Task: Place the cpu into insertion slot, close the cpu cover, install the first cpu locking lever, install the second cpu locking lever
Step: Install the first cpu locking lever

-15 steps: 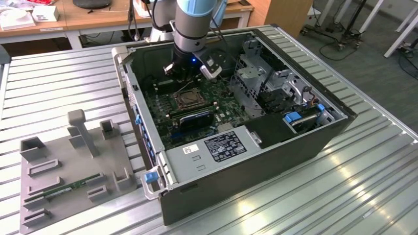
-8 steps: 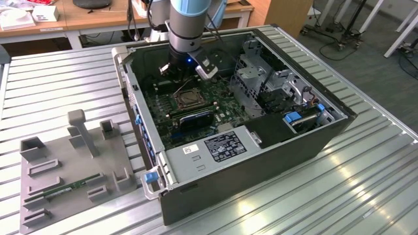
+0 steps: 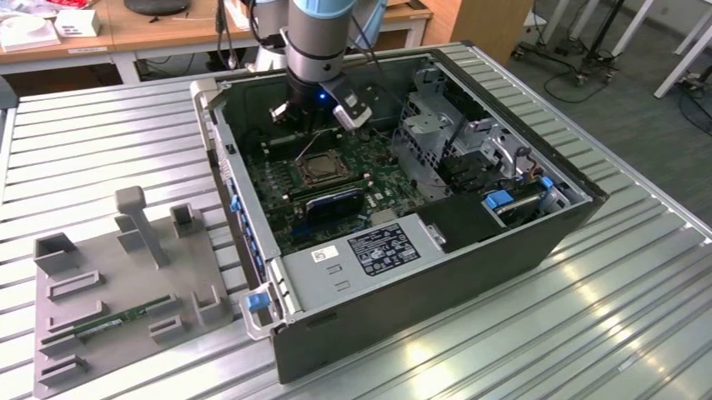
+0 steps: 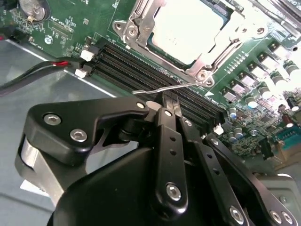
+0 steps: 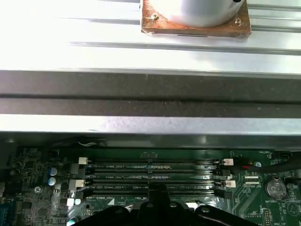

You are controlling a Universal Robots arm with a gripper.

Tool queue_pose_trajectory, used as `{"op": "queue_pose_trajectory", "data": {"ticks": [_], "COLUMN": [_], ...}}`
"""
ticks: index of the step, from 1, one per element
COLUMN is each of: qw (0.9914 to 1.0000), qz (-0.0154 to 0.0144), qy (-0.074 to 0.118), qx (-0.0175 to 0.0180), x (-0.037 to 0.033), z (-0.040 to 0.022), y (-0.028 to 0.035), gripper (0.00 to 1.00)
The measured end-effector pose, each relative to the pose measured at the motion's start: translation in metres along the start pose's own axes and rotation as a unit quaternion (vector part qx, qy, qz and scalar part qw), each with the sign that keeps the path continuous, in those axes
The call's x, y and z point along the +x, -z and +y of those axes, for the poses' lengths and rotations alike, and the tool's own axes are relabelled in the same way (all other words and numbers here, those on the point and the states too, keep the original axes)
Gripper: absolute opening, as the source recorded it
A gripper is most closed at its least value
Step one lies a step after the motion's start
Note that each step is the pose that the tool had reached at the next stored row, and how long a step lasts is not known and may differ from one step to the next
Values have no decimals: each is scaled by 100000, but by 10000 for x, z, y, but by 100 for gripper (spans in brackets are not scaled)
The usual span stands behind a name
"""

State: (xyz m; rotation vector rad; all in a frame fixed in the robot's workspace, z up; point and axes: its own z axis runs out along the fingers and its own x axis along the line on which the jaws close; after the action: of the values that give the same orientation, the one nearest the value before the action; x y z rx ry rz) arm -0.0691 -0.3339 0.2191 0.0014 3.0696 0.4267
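Second wrist view: cpu (image 4: 188,26) inside insertion slot (image 4: 151,44); cpu cover (image 4: 234,40) around it

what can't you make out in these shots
1. second wrist view: the chip runs off the picture edge, far side unseen.
2. exterior view: the socket is too small to show its state.
3. first wrist view: the hand hides whatever lies under it.

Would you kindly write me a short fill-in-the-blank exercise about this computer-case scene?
1. The cpu rests in the insertion slot on the ____ circuit board.
2. The pincer is nearest a thin metal lever, seen against the long ____ memory slots.
3. The grey fixture stands at the exterior view's ____ of the computer case.
Missing words: green; black; left.
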Motion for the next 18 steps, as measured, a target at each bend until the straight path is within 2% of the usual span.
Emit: {"op": "queue_pose_trajectory", "data": {"ticks": [9, 18], "qw": [99999, 99999], "qz": [-308, -321], "qy": [81, 90], "qx": [-59, -66], "x": [74, 93], "z": [7, 6], "y": [24, 24], "gripper": [11, 11]}}
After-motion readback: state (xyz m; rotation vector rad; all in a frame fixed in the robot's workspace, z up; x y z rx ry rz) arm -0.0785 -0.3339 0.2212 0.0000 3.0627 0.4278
